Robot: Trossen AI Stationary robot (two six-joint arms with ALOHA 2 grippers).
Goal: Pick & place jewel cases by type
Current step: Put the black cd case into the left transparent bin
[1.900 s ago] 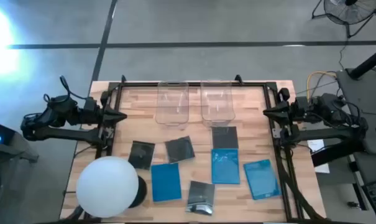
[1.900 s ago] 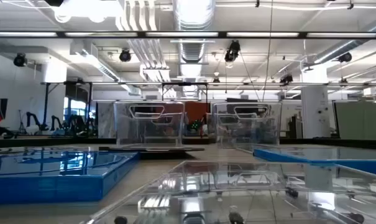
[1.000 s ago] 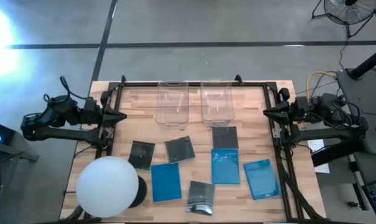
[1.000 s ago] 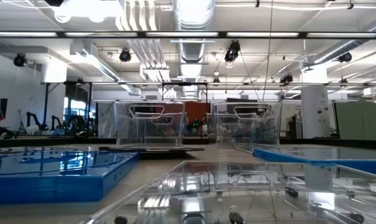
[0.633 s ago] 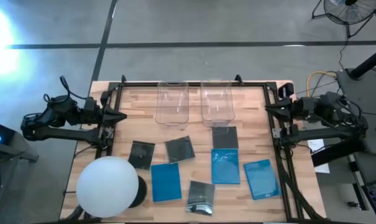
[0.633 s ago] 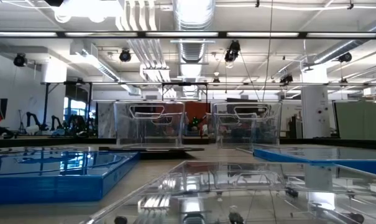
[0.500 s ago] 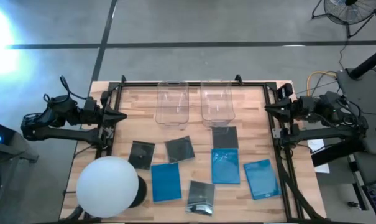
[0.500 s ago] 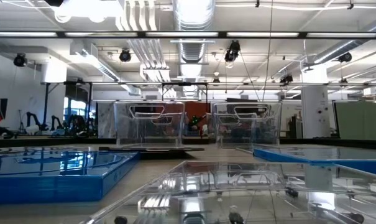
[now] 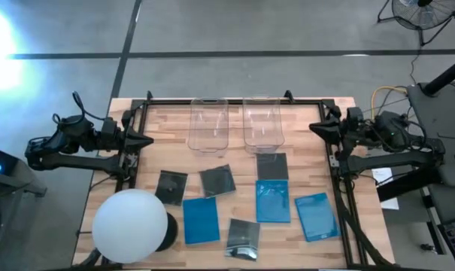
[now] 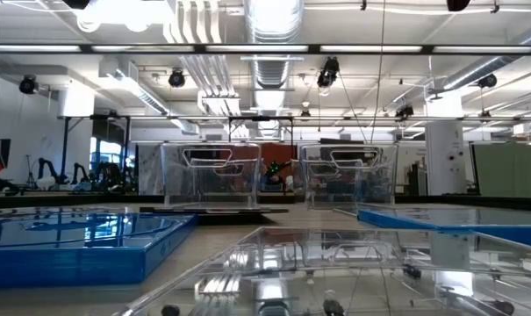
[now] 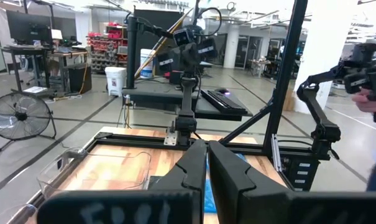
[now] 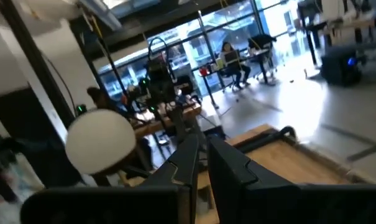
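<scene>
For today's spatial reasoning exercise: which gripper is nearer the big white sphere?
Left. The left gripper sits just beyond the big white sphere at the table's left edge; the right gripper is across the table.

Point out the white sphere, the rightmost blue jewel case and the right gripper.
white sphere point(image 9: 131, 225), high view, centre of its top.
rightmost blue jewel case point(image 9: 316, 216), high view, middle of its flat face.
right gripper point(image 9: 315, 128), high view, tip of its closed fingers at the table's right edge.
</scene>
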